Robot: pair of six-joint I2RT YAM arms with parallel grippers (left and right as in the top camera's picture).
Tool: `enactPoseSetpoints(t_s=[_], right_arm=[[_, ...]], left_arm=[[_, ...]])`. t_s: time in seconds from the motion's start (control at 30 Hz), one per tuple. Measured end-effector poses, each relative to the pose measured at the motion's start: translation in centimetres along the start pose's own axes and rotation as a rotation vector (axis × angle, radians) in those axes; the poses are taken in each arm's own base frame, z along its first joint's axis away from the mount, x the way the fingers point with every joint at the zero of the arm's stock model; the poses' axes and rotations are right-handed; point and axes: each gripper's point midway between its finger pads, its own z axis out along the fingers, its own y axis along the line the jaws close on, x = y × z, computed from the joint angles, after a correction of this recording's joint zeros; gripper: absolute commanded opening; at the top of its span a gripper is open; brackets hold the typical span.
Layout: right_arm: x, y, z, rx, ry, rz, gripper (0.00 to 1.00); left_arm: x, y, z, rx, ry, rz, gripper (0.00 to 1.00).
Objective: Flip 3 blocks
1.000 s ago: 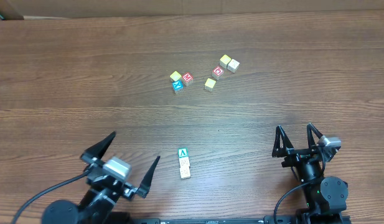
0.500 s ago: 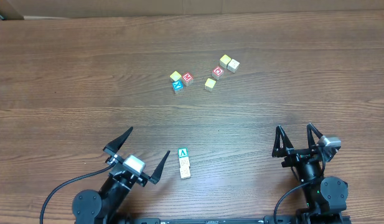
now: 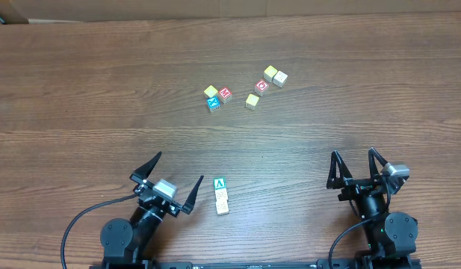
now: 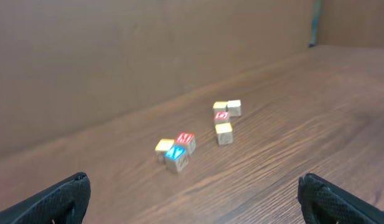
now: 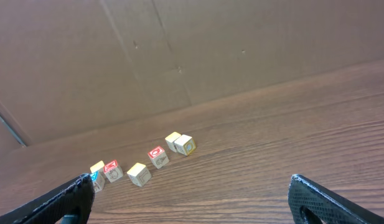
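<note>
- The three blocks (image 3: 221,196) lie in a touching row near the robot's edge of the table (image 3: 81,90), green one at the far end; neither wrist view shows them.
- Left gripper (image 3: 180,167) sits just beside the row, jaws wide and empty; the wrist view crops its fingers.
- Right gripper (image 3: 353,152) is well apart, spread, empty.
- Open tabletop separates the row from the far cubes (image 3: 252,100).

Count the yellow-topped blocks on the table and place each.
3. Left yellow block sits beside the blue block; middle yellow block stands near the red O block; far yellow block adjoins a pale block. None seems hidden.
</note>
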Motion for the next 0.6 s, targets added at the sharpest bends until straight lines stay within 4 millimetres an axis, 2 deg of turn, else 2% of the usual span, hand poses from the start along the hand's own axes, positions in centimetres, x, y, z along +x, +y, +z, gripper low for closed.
enactPoseSetpoints(t_s=[0.3, 0.4, 0.6], right_arm=[[0.0, 0.0, 0.0, 0.0, 0.001, 0.001, 1.0], [0.0, 0.0, 0.0, 0.0, 0.0, 0.001, 1.0], [0.0, 0.0, 0.0, 0.0, 0.0, 0.0, 1.0]], left_arm=[[1.5, 4.4, -0.6, -0.269, 0.022, -0.335, 1.0], [1.8, 5.4, -0.9, -0.336, 0.022, -0.359, 1.0], [2.0, 6.2, -1.2, -0.386, 0.028, -0.337, 1.0]])
